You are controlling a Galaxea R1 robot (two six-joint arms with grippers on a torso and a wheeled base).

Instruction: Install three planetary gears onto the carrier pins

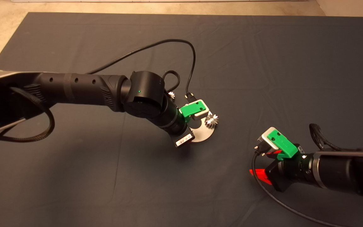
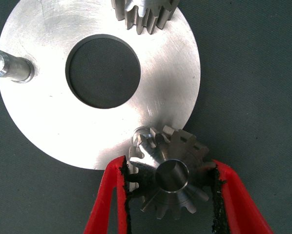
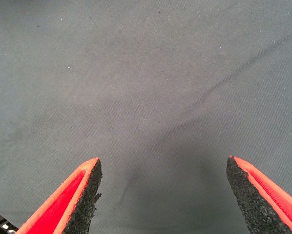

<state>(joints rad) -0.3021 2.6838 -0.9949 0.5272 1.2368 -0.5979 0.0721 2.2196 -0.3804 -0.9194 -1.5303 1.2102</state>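
At the disc's (image 2: 48, 112) 5 o'clock edge: my left gripper (image 2: 171, 183), fingers clamped on one planetary gear (image 2: 170, 178). Its bore sits just off the pin (image 2: 142, 132), toward 5 o'clock, apparently unseated. Second gear (image 2: 145, 14) mounted; one pin (image 2: 9, 67) bare. Right gripper (image 3: 163, 195), fingers apart, idle over the desk (image 3: 146, 73).

— How's the light on your end?

— Even and soft from above. Under the left arm (image 1: 83, 90) I see only a faint shadow on the mat (image 1: 263, 63).

— Any glare?

— Yes, on the disc (image 2: 48, 112); its brushed face shines pale, and the gear (image 2: 168, 178) beside it catches bright highlights.

— Focus?

— The disc is crisp in my left wrist view. The head view is softer and slightly grainy.
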